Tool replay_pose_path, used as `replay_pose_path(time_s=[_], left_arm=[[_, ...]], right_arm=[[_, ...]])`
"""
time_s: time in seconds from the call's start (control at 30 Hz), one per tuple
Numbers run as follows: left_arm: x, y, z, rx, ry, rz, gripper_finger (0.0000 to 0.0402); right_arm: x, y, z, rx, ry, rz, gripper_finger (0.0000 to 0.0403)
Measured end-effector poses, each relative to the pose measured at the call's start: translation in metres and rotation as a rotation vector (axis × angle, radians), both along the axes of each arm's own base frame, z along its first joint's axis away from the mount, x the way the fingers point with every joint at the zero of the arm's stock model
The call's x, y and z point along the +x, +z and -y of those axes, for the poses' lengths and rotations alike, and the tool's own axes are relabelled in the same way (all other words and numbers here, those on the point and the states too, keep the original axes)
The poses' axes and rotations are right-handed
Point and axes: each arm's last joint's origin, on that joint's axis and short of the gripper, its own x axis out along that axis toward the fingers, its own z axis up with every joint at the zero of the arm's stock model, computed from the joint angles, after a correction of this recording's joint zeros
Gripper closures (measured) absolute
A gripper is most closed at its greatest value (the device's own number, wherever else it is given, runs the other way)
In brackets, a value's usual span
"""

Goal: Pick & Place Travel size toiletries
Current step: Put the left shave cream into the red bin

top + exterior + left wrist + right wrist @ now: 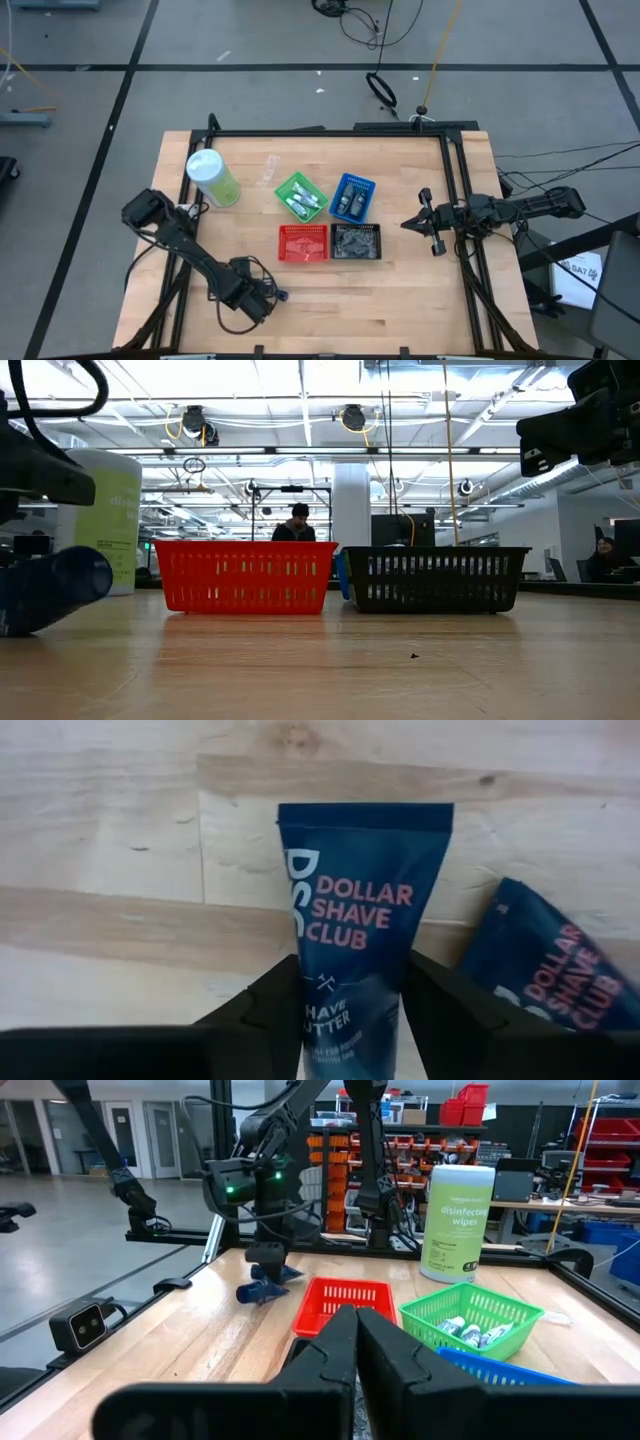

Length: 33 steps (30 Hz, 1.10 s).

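My left gripper is over the table's near left part and is part open around a dark blue tube printed "Dollar Shave Club". A second dark blue tube lies flat on the wood right beside it; the low view shows that one large at the left. Whitish tubes lie in the green basket, dark pieces in the blue basket, and grey packets in the black basket. My right gripper hangs shut and empty at the right, beyond the black basket. My left gripper has the dark blue tube between its two open fingers, one on each long side of the tube's lower half, away from the flat crimped end. It comes from above, pointing down. Whether the tube is off the wood I cannot tell.
Four mesh baskets stand together mid-table; the red one is nearest my left gripper. A green wipes container with a white lid stands at the far left. A black frame borders the table. Bare wood lies along the near edge.
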Motion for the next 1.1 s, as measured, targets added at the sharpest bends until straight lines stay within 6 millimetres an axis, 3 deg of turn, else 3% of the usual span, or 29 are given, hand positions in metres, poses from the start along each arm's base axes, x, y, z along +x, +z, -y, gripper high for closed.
replay_pose_path(time_s=[0.47, 0.8, 1.1], left_arm=[[0.003, -0.005, -0.001, 0.046, -0.244, 0.023, 0.0302], [0.002, -0.005, -0.013, 0.091, -0.339, -0.048, 0.0350], [0.009, 0.011, -0.025, 0.386, -0.474, 0.149, 0.0378]], right_arm=[[0.000, 0.000, 0.000, 0.000, 0.000, 0.000, 0.0403], [0.000, 0.000, 0.000, 0.000, 0.000, -0.001, 0.0403], [0.000, 0.000, 0.000, 0.000, 0.000, 0.000, 0.0403]])
